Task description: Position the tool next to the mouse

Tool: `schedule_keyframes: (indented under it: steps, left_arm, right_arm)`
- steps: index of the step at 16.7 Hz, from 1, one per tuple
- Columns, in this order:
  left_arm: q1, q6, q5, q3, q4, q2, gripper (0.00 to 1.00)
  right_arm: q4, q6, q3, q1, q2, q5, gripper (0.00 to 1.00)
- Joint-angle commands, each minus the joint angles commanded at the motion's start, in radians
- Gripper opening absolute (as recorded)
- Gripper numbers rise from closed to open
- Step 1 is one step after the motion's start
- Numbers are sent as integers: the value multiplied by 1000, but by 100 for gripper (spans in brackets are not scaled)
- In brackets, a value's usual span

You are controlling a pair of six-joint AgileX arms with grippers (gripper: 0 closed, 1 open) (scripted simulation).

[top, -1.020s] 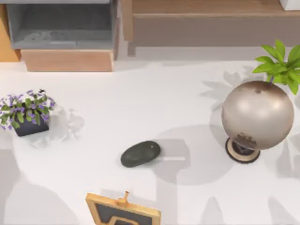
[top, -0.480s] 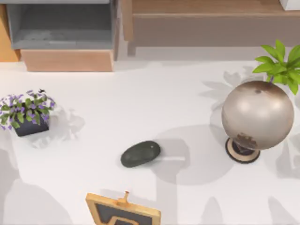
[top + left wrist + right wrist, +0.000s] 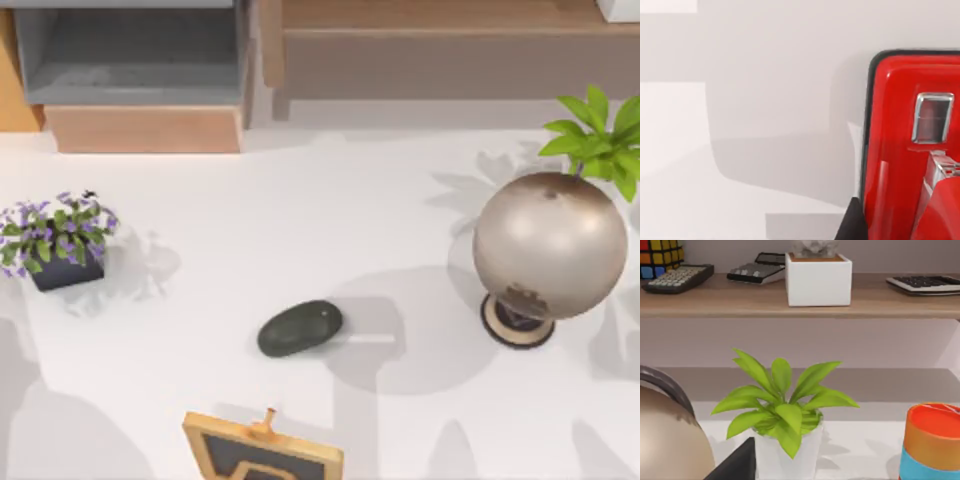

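Nothing on the table [image 3: 300, 220] has shifted since the earlier top views: the mouse [image 3: 300, 328] lies in the same spot, a little left of the middle and toward the near edge. We see the big metal ball on its stand [image 3: 548, 258] well apart from it at the right, with a leafy green plant [image 3: 598, 135] just behind the ball. At the left stands a small pot of purple flowers [image 3: 58, 240], and a wooden picture frame [image 3: 262, 452] sits at the near edge, just in front of the mouse.

From our left wrist view the tool [image 3: 910, 150] shows as a glossy red body with a dark rim and a small metal window, very close to the camera over the pale table. We cannot tell whether our left jaws are clenched or released, nor our right ones.

Our right wrist view looks at the plant in its white pot [image 3: 785, 405], the ball beside it, an orange and blue can [image 3: 932, 442], and a shelf [image 3: 800, 300] with keyboards, a calculator and a white box.
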Motion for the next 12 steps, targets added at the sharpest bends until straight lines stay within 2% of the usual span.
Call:
schedule_keyframes:
  steps: [2,3,12]
  left_arm:
    - [0,0,0,0,0,0,2]
    - [0,0,0,0,0,0,0]
    - [-1,0,1,2,-4,-4,0]
  right_arm:
    - [0,0,0,0,0,0,100]
    - [0,0,0,0,0,0,100]
    - [0,0,0,0,0,0,100]
